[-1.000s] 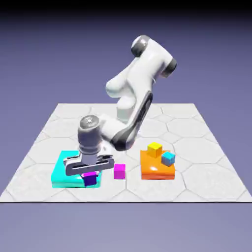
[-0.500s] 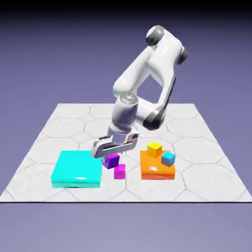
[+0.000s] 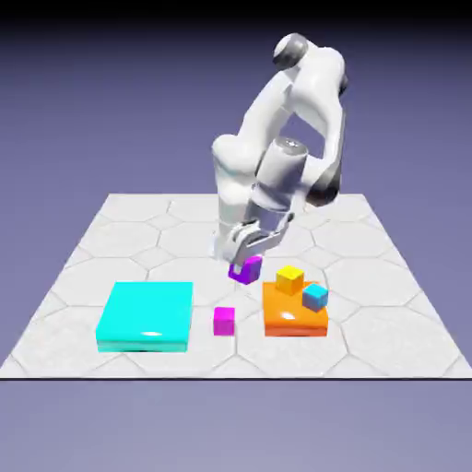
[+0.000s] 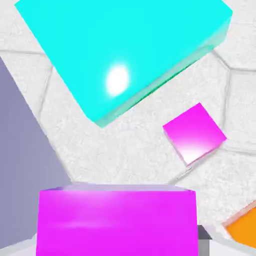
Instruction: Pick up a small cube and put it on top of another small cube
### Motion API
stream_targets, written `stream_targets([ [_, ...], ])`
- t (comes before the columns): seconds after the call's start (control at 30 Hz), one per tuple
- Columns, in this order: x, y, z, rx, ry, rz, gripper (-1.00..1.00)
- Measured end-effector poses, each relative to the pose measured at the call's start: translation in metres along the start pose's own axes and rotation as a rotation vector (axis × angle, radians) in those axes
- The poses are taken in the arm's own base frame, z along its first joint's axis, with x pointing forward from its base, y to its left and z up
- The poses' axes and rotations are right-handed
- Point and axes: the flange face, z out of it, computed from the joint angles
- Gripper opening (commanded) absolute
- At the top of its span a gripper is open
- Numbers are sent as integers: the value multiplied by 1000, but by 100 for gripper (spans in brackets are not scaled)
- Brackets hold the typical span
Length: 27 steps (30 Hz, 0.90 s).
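The white arm (image 3: 295, 111) rises to a bend at about one o'clock in the exterior view, then folds back down toward seven o'clock. Its wrist (image 3: 279, 180) tilts, so the gripper (image 3: 245, 263) points down and slightly left. The jaws are clamped on the small dark violet-purple cube (image 3: 246, 269), held clear of the table.
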Motion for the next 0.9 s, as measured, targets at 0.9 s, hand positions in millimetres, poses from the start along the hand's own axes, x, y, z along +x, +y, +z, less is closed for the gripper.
stream_targets([
  [0.9,104,113,-27,-84,-85,-597,-100],
])
